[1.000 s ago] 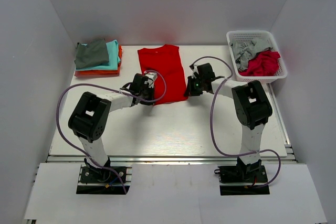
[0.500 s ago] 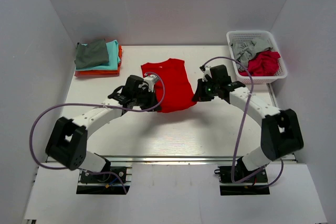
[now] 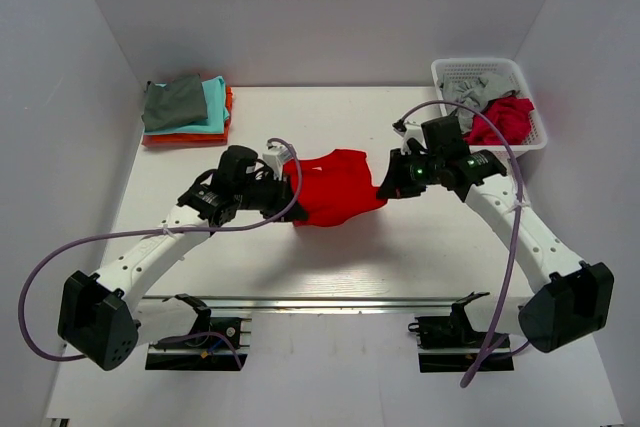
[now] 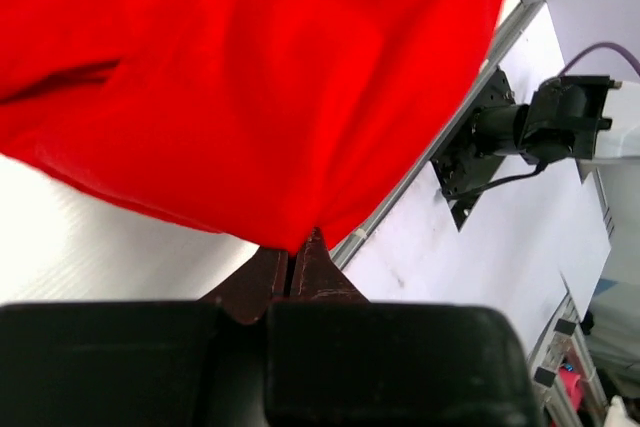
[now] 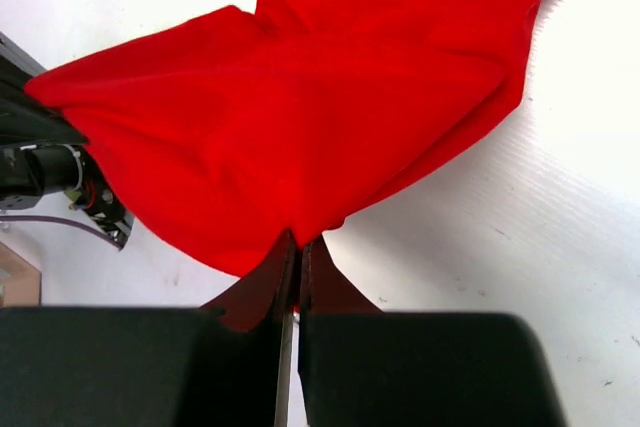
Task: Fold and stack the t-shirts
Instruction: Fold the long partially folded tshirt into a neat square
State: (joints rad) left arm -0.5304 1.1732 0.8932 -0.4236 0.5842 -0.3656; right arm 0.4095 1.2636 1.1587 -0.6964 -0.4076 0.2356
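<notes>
The bright red t-shirt (image 3: 335, 187) hangs bunched between my two grippers over the middle of the table. My left gripper (image 3: 291, 190) is shut on its left edge; in the left wrist view the cloth (image 4: 250, 77) fills the frame above the closed jaws (image 4: 297, 245). My right gripper (image 3: 386, 187) is shut on its right edge; the right wrist view shows the cloth (image 5: 300, 117) pinched at the jaws (image 5: 298, 239). A stack of folded shirts, grey on teal on orange (image 3: 186, 111), lies at the back left.
A white basket (image 3: 487, 70) at the back right holds a grey shirt (image 3: 463, 95) and a crimson shirt (image 3: 502, 119). White walls close in the table on three sides. A metal rail (image 3: 330, 299) runs along the near edge.
Both grippers have pulled the red shirt from lying flat at the back toward the near middle; it now hangs bunched between them. Both arms have risen.
</notes>
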